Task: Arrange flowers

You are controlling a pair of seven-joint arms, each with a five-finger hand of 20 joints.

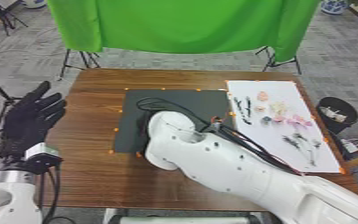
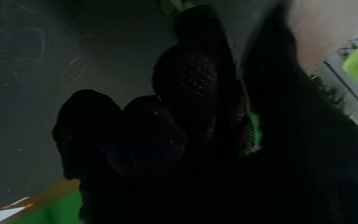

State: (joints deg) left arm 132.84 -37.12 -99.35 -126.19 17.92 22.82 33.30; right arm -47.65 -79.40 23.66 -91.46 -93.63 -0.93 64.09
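Observation:
In the head view my left hand (image 1: 35, 117) is beyond the table's left edge, open with relaxed fingers. My right hand (image 1: 146, 120) is over the dark mat (image 1: 136, 142), mostly hidden behind its white arm. The right wrist view shows my right hand (image 2: 189, 90) very dark, with a thin strip of green beside the thumb and bits of green leaf (image 2: 177, 4) beyond it. What the hand holds, if anything, I cannot tell. Pink flowers (image 1: 298, 120), pale blooms (image 1: 278, 108), dark sprigs (image 1: 244, 111) and grey-green stems (image 1: 307, 145) lie on the white sheet (image 1: 266, 137).
The brown table (image 1: 87, 150) extends around the mat and sheet, with small orange markers along their edges. Black cables run along my right arm. A dark bin (image 1: 337, 111) stands off the table's right side. Behind the far edge hangs a green cloth (image 1: 184, 25).

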